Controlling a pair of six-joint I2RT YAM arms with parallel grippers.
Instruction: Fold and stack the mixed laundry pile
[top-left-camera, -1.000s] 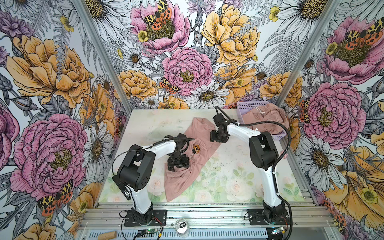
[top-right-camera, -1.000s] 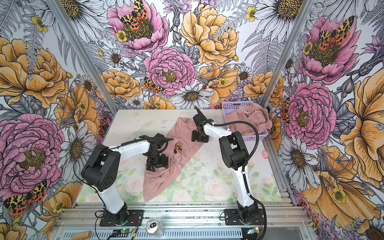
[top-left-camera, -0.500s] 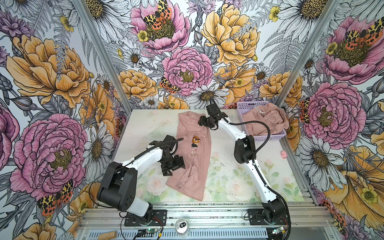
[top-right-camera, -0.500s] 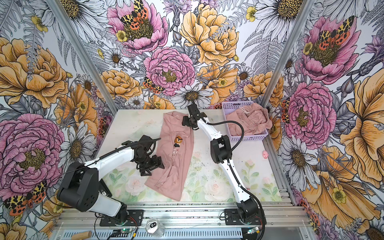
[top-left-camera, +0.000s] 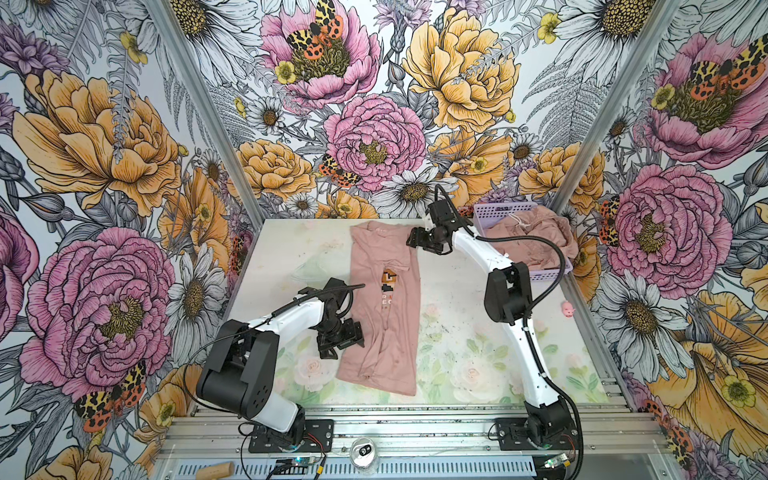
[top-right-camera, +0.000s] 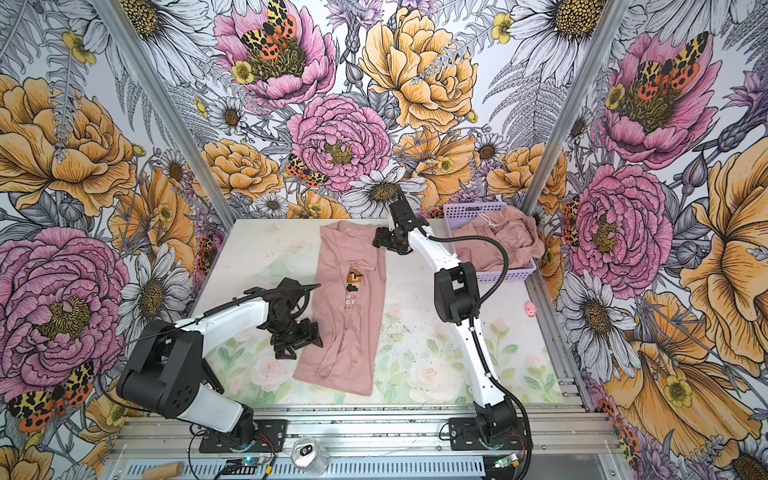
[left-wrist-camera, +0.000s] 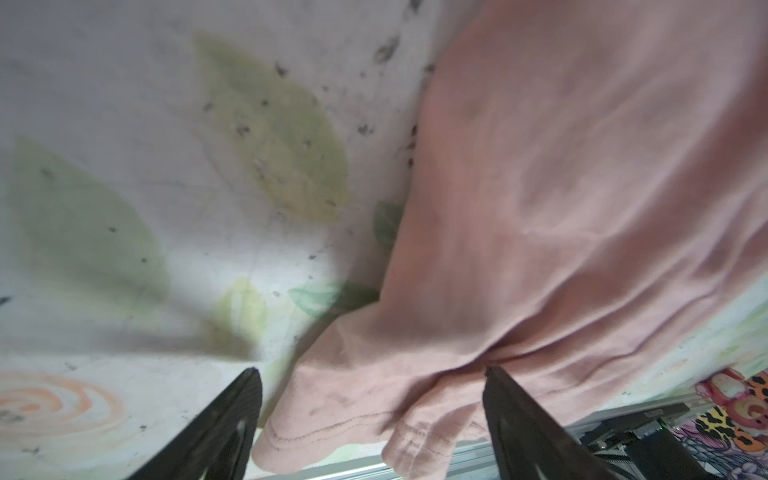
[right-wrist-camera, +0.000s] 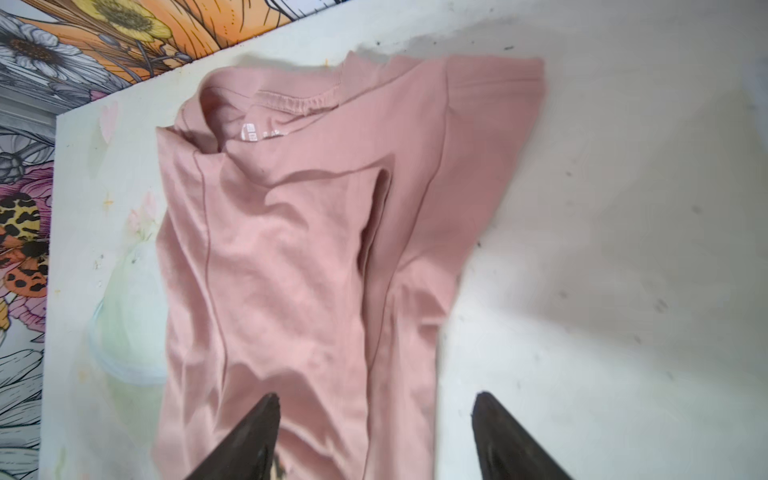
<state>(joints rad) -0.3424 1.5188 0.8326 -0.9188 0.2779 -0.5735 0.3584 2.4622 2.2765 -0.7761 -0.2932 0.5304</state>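
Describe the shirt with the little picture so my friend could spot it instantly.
Start at the pale floral table. A long dusty-pink T-shirt lies stretched down its middle, collar toward the back wall. Unlike the plain pink clothes heaped in the lilac basket, it carries a small pixel-art figure with white letters.

A dusty-pink T-shirt (top-left-camera: 384, 307) lies lengthwise mid-table (top-left-camera: 478, 353), collar at the far end, its pixel figure partly hidden in a fold. The left gripper (top-left-camera: 343, 340) sits at its left edge, the right gripper (top-left-camera: 417, 241) at its far right shoulder; both jaws seem spread. Far right, a lilac basket (top-left-camera: 503, 209) holds pink clothing (top-left-camera: 532, 237).
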